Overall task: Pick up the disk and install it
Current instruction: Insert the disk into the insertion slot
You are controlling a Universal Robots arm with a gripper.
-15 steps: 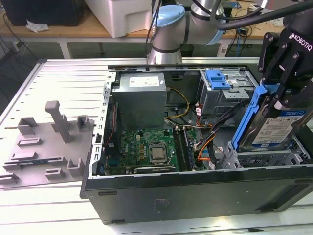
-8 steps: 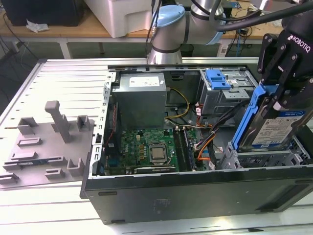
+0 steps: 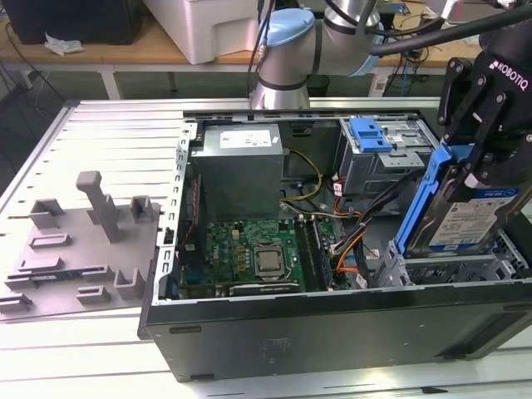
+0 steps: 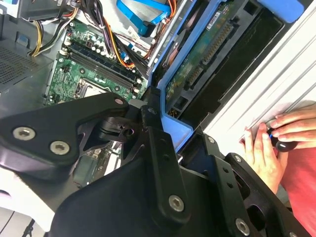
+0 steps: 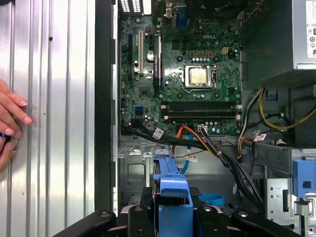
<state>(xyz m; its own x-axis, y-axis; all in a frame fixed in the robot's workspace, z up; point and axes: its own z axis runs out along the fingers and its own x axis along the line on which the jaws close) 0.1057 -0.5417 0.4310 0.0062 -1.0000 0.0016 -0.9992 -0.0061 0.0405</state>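
Just one disk (image 3: 467, 223), upright in the hand (image 3: 470, 163), over one open case (image 3: 332, 337).

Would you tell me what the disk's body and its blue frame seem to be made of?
On the disk, held by the gripper, the body looks like bare silver metal with a dull sheen under a paper-like label. Its blue frame looks like moulded plastic, evenly coloured and smooth, probably.

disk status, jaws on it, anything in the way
Gripper jaws shut on the disk. Disk tilted at the drive bay, not seated. Cable bundle close beside it; hand on the table.
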